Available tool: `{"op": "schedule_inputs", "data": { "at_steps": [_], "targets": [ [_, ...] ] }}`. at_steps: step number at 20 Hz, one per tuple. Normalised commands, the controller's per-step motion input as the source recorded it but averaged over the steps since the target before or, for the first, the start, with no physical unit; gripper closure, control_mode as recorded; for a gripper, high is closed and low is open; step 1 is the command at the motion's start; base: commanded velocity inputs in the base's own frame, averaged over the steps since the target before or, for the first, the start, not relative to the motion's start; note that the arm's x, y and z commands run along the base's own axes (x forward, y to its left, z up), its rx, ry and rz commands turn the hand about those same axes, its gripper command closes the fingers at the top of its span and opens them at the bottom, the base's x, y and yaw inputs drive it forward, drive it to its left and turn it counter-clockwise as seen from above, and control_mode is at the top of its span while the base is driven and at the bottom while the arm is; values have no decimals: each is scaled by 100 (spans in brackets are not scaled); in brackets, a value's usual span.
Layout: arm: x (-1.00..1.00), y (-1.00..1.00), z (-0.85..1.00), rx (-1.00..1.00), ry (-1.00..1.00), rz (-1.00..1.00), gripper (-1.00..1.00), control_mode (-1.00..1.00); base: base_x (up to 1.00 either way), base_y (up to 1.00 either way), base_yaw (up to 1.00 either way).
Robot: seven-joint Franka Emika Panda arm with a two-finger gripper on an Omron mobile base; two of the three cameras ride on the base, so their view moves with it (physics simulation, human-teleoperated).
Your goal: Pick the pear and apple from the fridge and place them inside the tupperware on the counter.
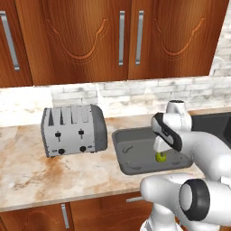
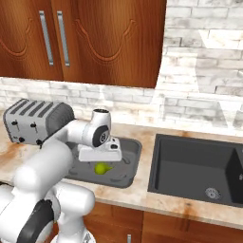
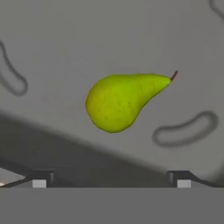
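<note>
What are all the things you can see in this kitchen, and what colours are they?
pear: one, yellow-green, lying on its side inside the tupperware
tupperware: one, dark grey, on the counter to the right of the toaster
toaster: one, silver-grey with four slots, on the counter by the wall
counter: one, beige-tan marbled stone
sink: one, black, set into the counter to the right of the tupperware
wall cabinets: brown wood with silver bar handles, above the counter
backsplash: pale stone bricks behind the counter
arm: one, white with dark joints, reaching over the tupperware
gripper: one, jaws open, just above the pear, holding nothing
</note>
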Motion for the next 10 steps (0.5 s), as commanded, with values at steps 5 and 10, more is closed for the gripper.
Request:
{"op": "schedule_inputs", "data": {
  "at_steps": [5,10],
  "targets": [
    [-40,0,25,10,-2,0,-100,-100,0,0,0],
    [-30,-1,44,12,0,0,-100,-100,0,0,0]
  ]
}}
